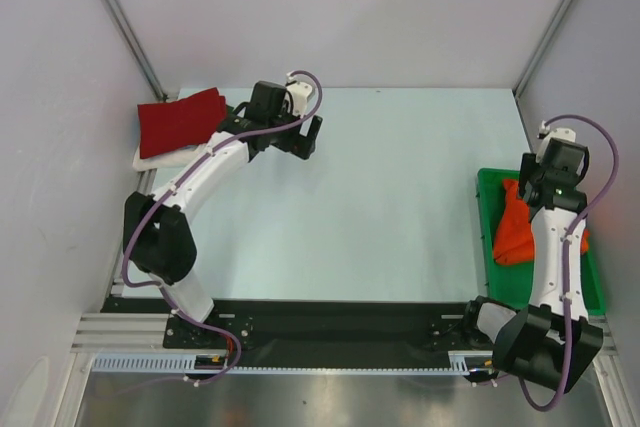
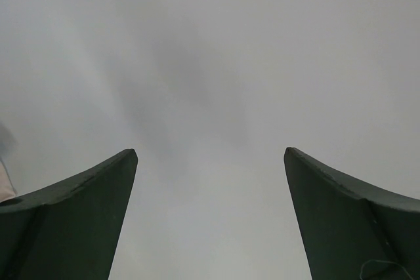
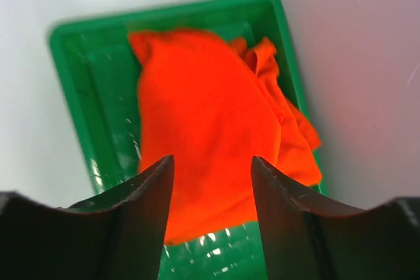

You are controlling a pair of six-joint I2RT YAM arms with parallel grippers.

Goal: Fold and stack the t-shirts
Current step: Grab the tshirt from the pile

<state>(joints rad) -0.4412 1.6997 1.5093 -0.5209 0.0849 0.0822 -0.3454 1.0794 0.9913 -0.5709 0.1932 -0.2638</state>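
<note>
Right tool [image 3: 211,159], jaws partly apart and empty, hangs over a crumpled orange shirt [image 3: 203,109] in a green bin [image 3: 92,116] at the right edge of the table [image 1: 400,187]. Farther off, left tool [image 2: 210,151] gapes wide, empty, near a folded red shirt [image 1: 180,122] lying on a white shirt [image 1: 150,159] at the far left corner.

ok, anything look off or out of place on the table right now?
Nothing damaged or spilled. The orange t-shirt lies crumpled, unfolded, in the green bin, with one edge bunched up at the bin's wall-side rim. At the far left, the dark red t-shirt sits slightly askew on the white one.
</note>
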